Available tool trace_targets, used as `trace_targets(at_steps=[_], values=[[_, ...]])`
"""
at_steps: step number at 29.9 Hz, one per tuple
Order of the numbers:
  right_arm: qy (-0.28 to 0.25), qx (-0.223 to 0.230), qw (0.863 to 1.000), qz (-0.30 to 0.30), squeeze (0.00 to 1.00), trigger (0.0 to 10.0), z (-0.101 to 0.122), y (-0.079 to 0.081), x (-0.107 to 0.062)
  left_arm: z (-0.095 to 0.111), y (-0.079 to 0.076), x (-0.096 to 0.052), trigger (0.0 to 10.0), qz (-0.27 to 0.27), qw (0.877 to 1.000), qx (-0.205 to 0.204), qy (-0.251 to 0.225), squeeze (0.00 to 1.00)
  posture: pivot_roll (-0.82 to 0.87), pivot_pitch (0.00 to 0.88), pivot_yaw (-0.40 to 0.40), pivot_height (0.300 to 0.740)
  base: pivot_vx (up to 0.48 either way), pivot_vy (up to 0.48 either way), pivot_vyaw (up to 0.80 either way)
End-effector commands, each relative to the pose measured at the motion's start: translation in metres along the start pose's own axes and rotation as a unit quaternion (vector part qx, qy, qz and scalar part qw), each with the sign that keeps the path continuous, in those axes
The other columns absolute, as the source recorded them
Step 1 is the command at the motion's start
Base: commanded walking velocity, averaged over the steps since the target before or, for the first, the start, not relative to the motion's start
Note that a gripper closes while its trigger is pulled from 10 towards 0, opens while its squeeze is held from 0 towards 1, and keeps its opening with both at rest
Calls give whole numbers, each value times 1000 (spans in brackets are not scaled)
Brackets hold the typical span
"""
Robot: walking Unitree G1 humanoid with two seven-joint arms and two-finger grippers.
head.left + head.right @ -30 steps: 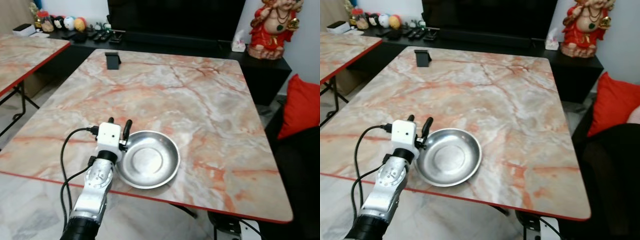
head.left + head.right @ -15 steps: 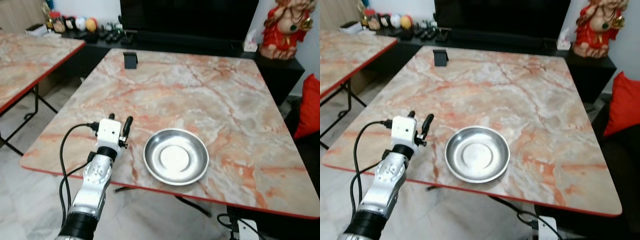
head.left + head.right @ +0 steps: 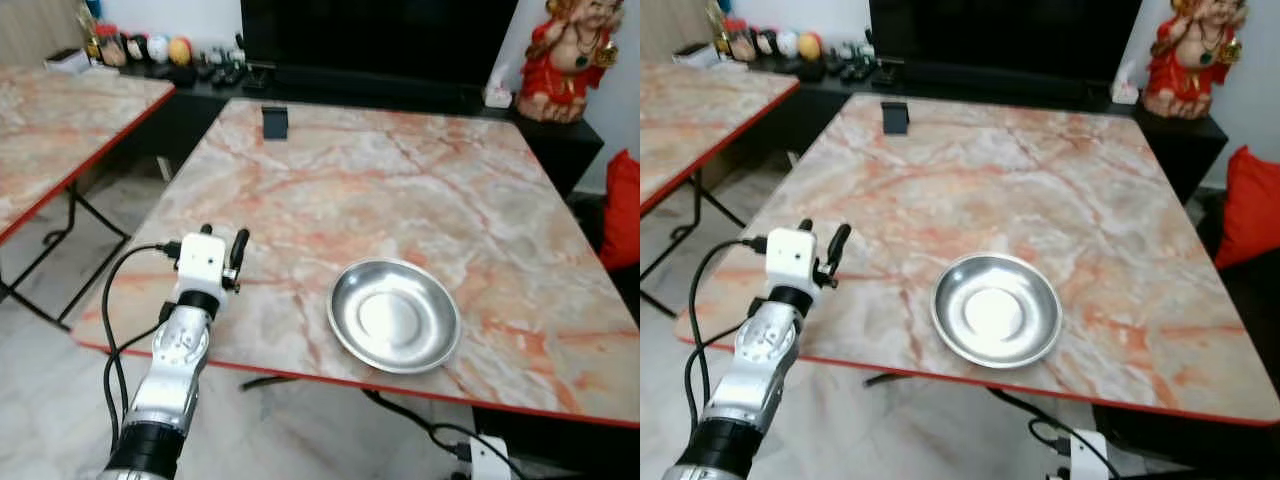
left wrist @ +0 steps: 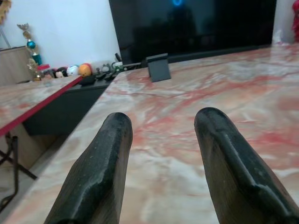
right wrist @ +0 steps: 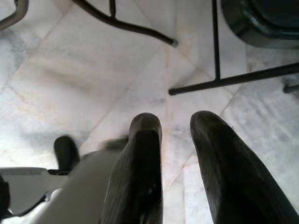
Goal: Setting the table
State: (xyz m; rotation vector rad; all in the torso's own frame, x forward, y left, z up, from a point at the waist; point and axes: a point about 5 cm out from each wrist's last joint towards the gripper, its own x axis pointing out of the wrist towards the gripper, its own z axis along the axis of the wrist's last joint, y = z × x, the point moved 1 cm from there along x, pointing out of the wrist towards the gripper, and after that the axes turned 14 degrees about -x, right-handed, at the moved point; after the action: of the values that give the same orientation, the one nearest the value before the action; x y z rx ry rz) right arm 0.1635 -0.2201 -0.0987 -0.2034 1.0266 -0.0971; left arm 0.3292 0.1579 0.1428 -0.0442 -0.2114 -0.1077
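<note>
On marble worktop, near front edge: steel dish lies flat, untouched | left claw well apart at dish's left, fingers spread, empty | right claw over floor, parted, idle | step judged: dish placed; next calls for another item.
</note>
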Motion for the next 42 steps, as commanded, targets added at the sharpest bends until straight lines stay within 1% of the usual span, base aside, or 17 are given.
trace_targets(at_steps=[1,9,28,31,39,42], values=[[1,6,1000,-9,0,10000,-2,-6,0,-1,-8,1,10000,-9,1000,-8,1,0,85,0,-18,740,0,371,0],[-1,6,1000,-8,0,10000,-1,-6,0,0,-8,2,10000,-8,1000,-7,-1,0,98,0,-26,740,0,372,0],[-5,-3,1000,-3,0,10000,0,-7,0,-1,-7,-2,10000,-4,1000,-8,2,0,99,0,-32,740,0,371,0],[-7,-15,1000,0,0,10000,1,-7,0,-1,-7,-2,10000,-4,1000,-8,2,0,100,0,-34,740,0,370,0],[-10,-11,1000,5,0,10000,2,-7,0,0,-7,-2,10000,-3,1000,-8,0,0,100,0,-34,740,0,369,800],[-9,-5,1000,5,0,10000,1,-7,0,0,-7,-2,10000,-4,1000,-8,0,0,100,0,-34,740,0,368,429]])
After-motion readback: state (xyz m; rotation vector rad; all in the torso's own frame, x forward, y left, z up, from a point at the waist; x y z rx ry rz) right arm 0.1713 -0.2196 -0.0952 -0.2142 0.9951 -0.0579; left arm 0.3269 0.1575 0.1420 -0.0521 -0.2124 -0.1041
